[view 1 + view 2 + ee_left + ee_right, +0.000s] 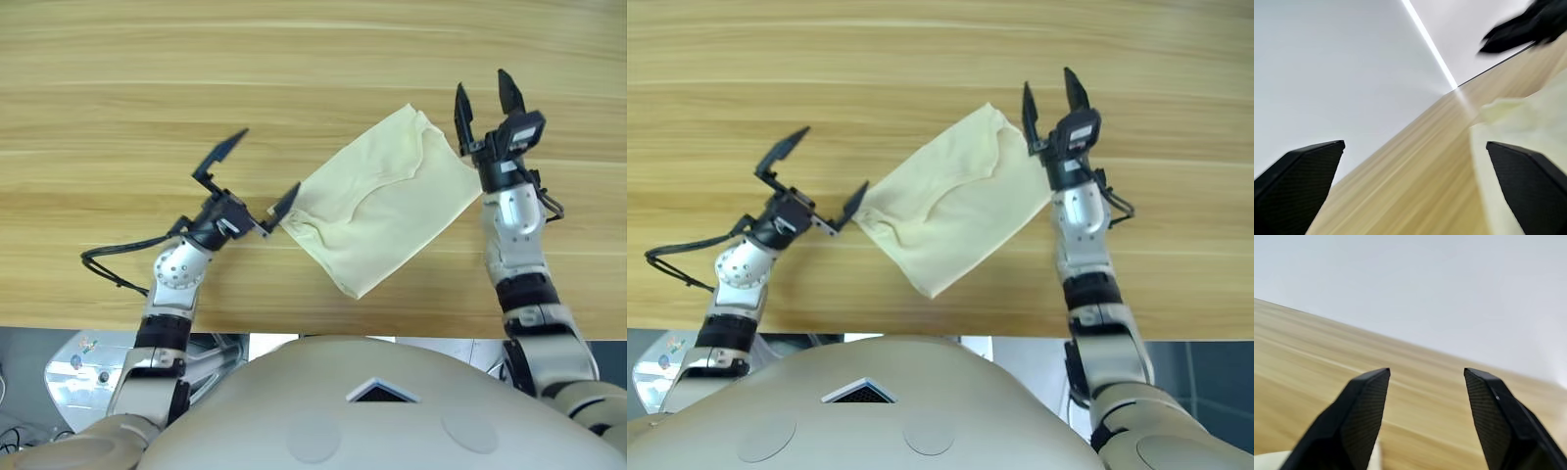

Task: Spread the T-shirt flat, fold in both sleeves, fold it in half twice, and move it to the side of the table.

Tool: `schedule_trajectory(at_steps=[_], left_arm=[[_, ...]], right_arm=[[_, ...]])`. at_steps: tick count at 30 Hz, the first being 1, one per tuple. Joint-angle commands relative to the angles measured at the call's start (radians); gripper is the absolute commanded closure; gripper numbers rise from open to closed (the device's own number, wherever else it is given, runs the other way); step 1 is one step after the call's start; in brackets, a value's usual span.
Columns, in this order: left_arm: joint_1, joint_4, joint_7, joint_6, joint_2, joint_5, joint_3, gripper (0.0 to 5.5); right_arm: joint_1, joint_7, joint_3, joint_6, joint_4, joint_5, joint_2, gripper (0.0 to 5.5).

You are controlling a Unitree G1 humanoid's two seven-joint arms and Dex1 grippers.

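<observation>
Under the table (323, 39) near edge, left side: shiny silver metal plate (69, 377) on grey floor (24, 352). The plate carries a small coloured sticker (89, 345) and a dark round fitting (103, 377). Thin loose cables (8, 431) lie on the floor at the far left corner. Right side under the same edge: darker blue-grey floor (1215, 377). Beyond the far edge of the table there's a plain white wall (1327, 63) with a bright straight light strip (1430, 44) running across it at an angle. The wall is bare and evenly lit.
</observation>
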Motion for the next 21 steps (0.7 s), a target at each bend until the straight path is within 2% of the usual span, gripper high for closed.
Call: schedule_trajectory(at_steps=[1, 5, 12, 21], left_arm=[[0.1, -0.082, -0.07, 0.005, 0.107, 0.055, -0.069, 0.12], [0.095, -0.111, -0.079, 0.016, 0.155, 0.122, -0.095, 0.12], [-0.055, -0.089, 0.028, 0.142, 0.112, 0.361, -0.109, 0.12], [-0.123, -0.124, 0.067, 0.209, 0.107, 0.438, -0.174, 0.12]], right_arm=[[-0.148, -0.053, -0.049, 0.057, 0.224, -0.054, 0.075, 2.7], [-0.206, -0.068, -0.055, 0.051, 0.336, -0.133, 0.098, 2.7], [-0.246, -0.065, -0.074, 0.024, 0.404, -0.198, 0.117, 2.7], [-0.268, -0.067, -0.087, 0.011, 0.446, -0.257, 0.136, 2.7]])
